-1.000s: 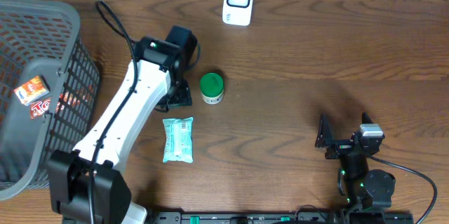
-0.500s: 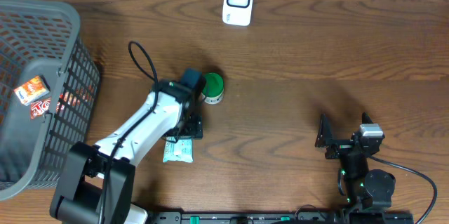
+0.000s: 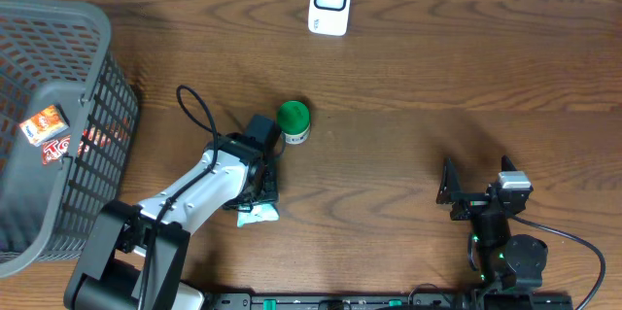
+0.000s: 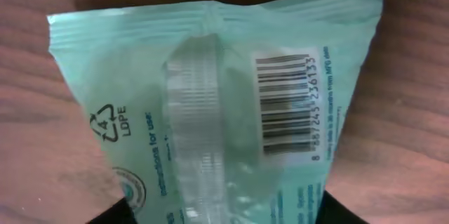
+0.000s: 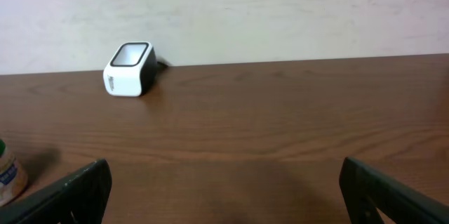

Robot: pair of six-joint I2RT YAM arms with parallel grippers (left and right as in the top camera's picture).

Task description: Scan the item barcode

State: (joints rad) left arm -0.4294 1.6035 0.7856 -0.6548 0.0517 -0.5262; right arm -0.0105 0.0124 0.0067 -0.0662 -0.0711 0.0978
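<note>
The left claw (image 3: 259, 196) is down on the bench (image 3: 437, 86) at lower centre-left of the overhead view. Its dark fingertips (image 4: 342, 215) pinch the sides of the pale green packet (image 4: 210, 112), which lies barcode (image 4: 289, 104) up, just below the green-lidded jar (image 3: 293, 121). The right claw (image 3: 448, 193) stands wide open, holding nothing, at lower right. The scanner (image 3: 330, 1) sits at top centre.

One white scanner (image 3: 329, 2) sits at top centre. One green-lidded jar (image 3: 293, 121) and one pale green packet (image 3: 259, 216) lie left of centre. One grey basket (image 3: 102, 169) stands at the left edge, with at least two small packs (image 3: 43, 123) visible inside. Two robot arms (image 3: 190, 189) rise from the bottom.
</note>
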